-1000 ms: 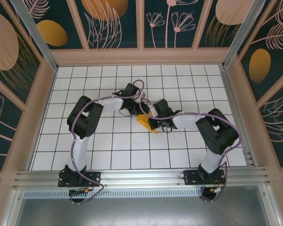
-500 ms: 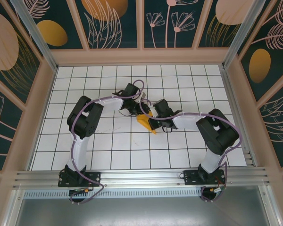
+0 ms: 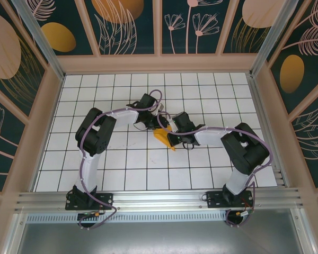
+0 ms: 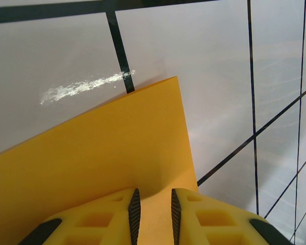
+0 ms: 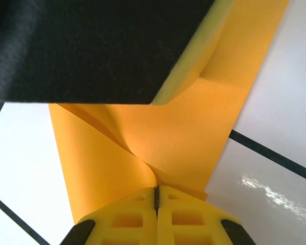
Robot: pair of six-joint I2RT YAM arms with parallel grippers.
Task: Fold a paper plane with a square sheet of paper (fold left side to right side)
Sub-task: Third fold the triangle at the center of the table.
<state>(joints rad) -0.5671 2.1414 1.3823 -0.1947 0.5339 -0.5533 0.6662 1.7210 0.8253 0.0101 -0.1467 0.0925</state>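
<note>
Folding judged barely begun: square sheet of paper curled, uncreased, pinched by closed right fingers; left fingers narrowly parted.

A table with a white top, marked into square tiles by thin black grid lines. A pale wooden rim borders its left, far and right sides, and a metal rail crosses the near edge. Near the middle, bright orange paper rests on the top, part of it curled upward; how much lies flat cannot be told. Close up, a whitish streak marks the surface beside a grid line, just past the paper's corner.
</note>
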